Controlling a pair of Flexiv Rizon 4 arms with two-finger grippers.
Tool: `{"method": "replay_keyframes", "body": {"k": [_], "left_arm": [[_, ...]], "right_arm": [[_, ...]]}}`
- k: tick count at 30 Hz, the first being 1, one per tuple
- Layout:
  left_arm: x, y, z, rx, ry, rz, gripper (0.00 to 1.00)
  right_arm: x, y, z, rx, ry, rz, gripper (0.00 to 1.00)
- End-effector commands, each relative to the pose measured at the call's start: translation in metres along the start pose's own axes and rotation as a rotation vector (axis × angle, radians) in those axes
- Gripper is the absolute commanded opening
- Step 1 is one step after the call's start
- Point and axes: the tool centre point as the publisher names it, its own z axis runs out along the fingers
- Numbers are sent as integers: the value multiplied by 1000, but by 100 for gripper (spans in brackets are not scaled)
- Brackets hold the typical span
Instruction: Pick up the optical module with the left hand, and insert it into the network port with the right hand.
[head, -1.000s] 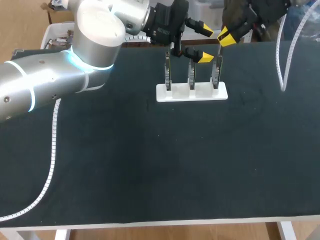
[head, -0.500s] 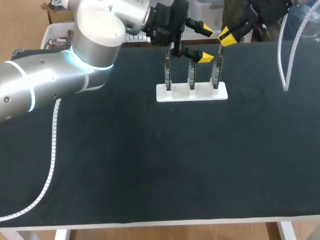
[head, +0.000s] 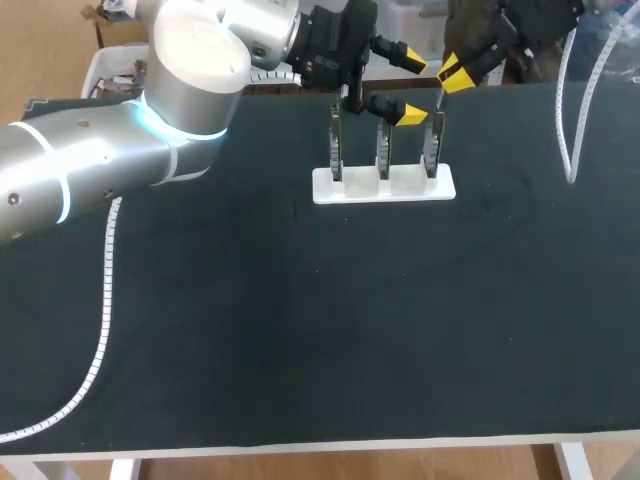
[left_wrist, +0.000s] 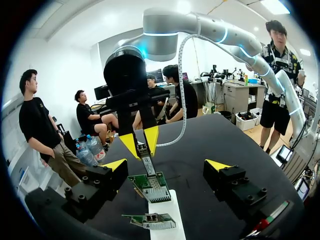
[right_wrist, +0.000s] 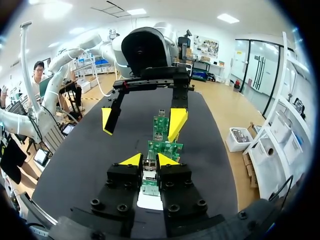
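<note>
A white stand (head: 384, 186) near the table's far edge carries three upright green circuit boards. My right gripper (head: 451, 77) hangs over the rightmost board (head: 431, 150), shut on the thin silver optical module (left_wrist: 147, 163). The module's lower end meets the metal network port (left_wrist: 152, 191) on that board. In the right wrist view the module (right_wrist: 148, 167) sits between my right gripper's (right_wrist: 148, 160) yellow tips, with the boards (right_wrist: 164, 148) lined up ahead. My left gripper (head: 411, 89) stands open beside the middle and right boards, holding nothing; its fingers (left_wrist: 113, 166) straddle the stand (left_wrist: 173, 216).
A white spiral cable (head: 103, 330) from my left arm lies across the left of the black table. Another cable (head: 567, 140) hangs at the back right. The two grippers stand close together over the stand.
</note>
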Motion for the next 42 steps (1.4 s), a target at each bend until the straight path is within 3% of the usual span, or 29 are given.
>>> {"method": "replay_keyframes", "body": {"k": [1,23,37,42], "left_arm": [[-1,0,0,0,4,-1,100],[-1,0,0,0,4,-1,100],[-1,0,0,0,4,-1,100],[-1,0,0,0,4,-1,100]], "right_arm": [[5,-10,1,-114,0,-5,0],[-2,-5,-2,-123,11,-38,0],[-28,4,-19,-76,13,-106,0],[-28,4,-19,-76,13,-106,0]]}}
